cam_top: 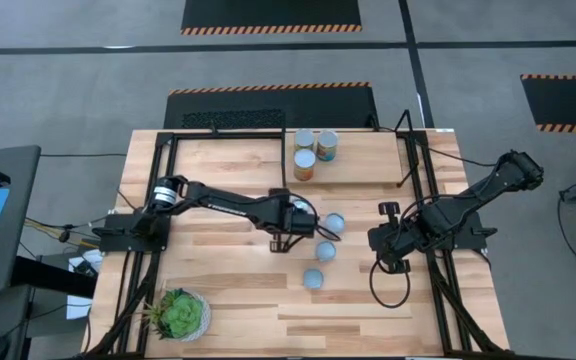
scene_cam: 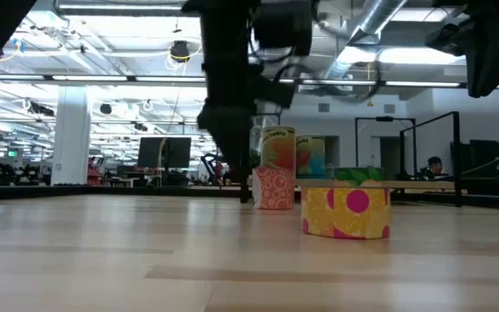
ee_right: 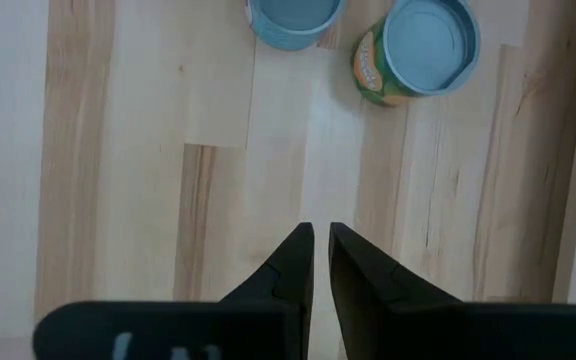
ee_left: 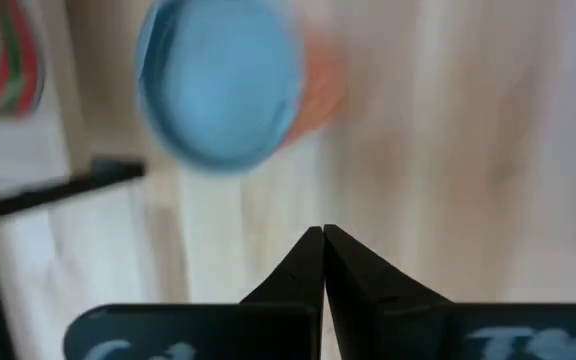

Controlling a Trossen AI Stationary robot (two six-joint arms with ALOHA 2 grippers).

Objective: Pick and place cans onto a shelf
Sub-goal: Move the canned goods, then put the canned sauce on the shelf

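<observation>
centrally, near the middle of the table (cam_top: pixel 228 250), the left gripper (cam_top: pixel 313 222) has its fingers pressed together on nothing, as its wrist view shows. four loose cans stand upright, round tops up, in a short line running from the middle toward the near edge; the nearest can (cam_top: pixel 335 222) lies just ahead of the closed tips, touching or nearly so, and its vertical axis calls for spread fingers around its sides. three more cans (cam_top: pixel 315 154) sit on the shelf (cam_top: pixel 368 160) at the far edge. the right gripper (cam_top: pixel 393 250), nearly closed and empty, waits toward the right edge, farther from that can than the left.
</observation>
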